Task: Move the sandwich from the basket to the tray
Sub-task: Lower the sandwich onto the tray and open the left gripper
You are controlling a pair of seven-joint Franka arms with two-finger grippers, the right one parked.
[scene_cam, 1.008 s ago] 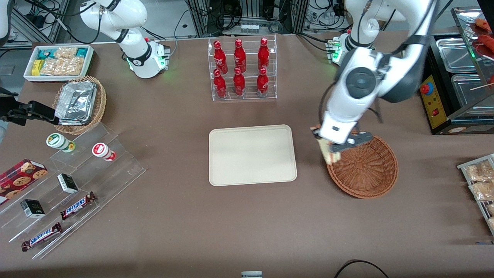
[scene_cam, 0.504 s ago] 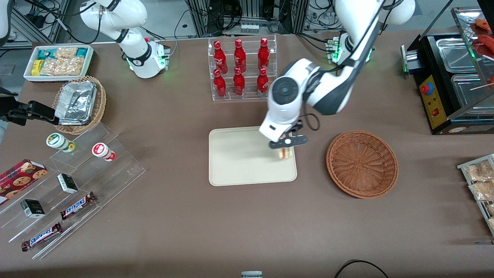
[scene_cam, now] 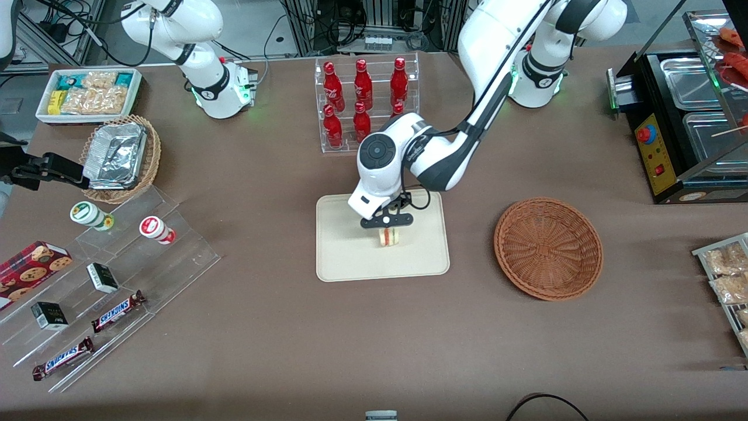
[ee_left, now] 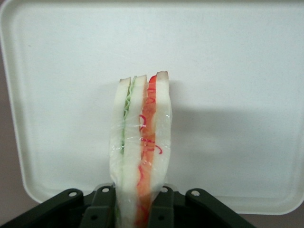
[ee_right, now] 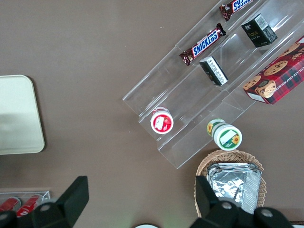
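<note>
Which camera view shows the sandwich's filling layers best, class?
The left wrist view: the sandwich fills it edge-on, red and green layers plain between the bread, held in the claw over the tray. The front view shows only a small wedge under the claw. The right wrist view shows none of it.

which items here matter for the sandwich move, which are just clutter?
Job: sandwich, held by the hand over the tray; basket.

Clutter: red bottles in rack, foil containers in tan basket, Snickers bars, cookie box.
</note>
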